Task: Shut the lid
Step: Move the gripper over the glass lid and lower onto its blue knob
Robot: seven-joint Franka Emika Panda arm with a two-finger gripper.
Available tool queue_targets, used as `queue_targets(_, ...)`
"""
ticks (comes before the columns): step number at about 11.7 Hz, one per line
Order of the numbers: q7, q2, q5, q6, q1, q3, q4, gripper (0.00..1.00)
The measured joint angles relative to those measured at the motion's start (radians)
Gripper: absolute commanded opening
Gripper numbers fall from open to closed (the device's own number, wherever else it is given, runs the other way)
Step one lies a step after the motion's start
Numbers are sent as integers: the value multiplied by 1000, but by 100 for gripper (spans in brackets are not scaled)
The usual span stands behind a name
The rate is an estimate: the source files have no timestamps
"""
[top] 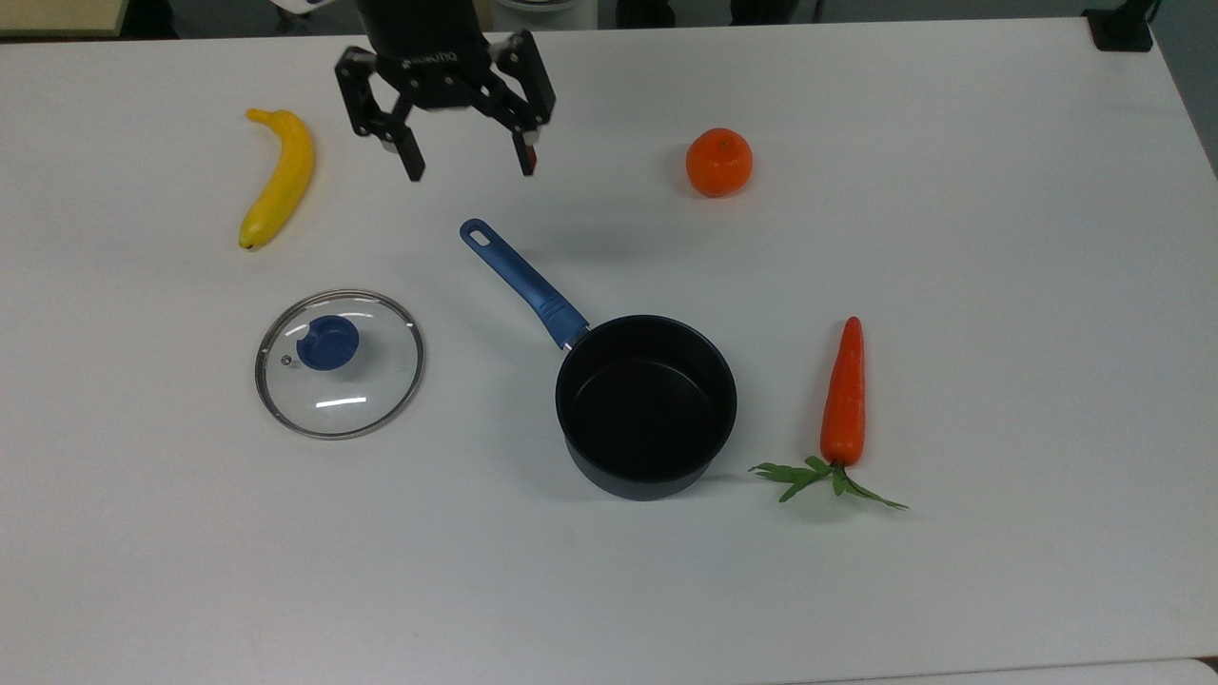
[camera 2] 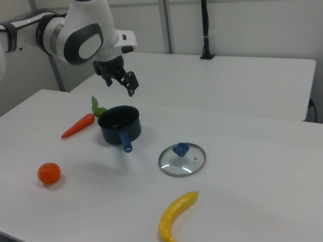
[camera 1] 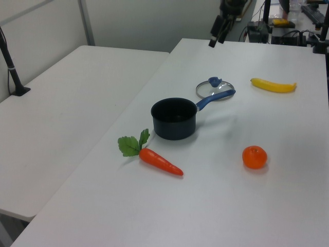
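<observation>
The lid (top: 339, 363) lies flat on the white surface (top: 999, 285), knob up, apart from the open black pan (top: 646, 406) on the top view's left. A banana (top: 278, 178) lies beyond it. The jaws (top: 468, 166) hang above the surface, spread wide, holding nothing.

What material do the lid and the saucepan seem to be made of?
The lid: clear glass, since the table shows through it, with a shiny, probably metal rim and a blue knob that looks like plastic. The saucepan: matte black inside and out, likely coated metal, though the look leaves this open; its blue handle seems to be plastic.
</observation>
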Motion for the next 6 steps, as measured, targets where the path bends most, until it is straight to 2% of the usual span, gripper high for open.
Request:
queue_targets(2, 22, 63, 0, 66, 36, 2, 31, 100)
queue_targets(4, 23, 132, -6, 78, 42, -2, 67, 100)
queue_targets(6, 18, 142, -27, 78, 33, -45, 85, 100)
